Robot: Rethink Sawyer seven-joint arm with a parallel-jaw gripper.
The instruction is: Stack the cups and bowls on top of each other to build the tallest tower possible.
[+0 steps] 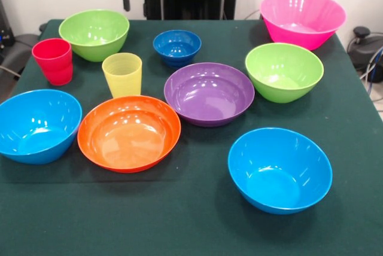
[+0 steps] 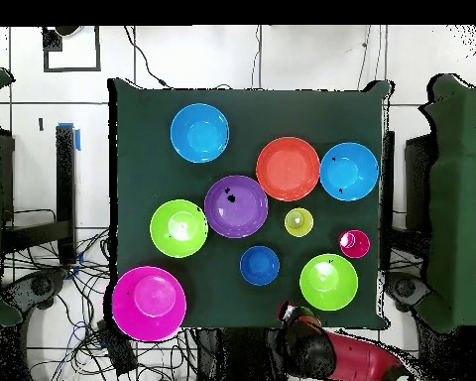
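Tabletop (image 1: 191, 232): dark green cloth. Bowls: two light blue (image 1: 37, 125) (image 1: 279, 169), two lime green (image 1: 94, 33) (image 1: 284, 71), one purple (image 1: 209, 93), one orange (image 1: 128, 133), one big pink (image 1: 302, 18), one small dark blue (image 1: 176, 47). Cups: one red (image 1: 54, 60), one translucent yellow with faint ridges (image 1: 122, 74). Arm (image 2: 346, 355): red and black.

Bowls (image 1: 209, 94) spread singly over table (image 1: 179, 226), cups (image 1: 122, 74) together (front view's left)
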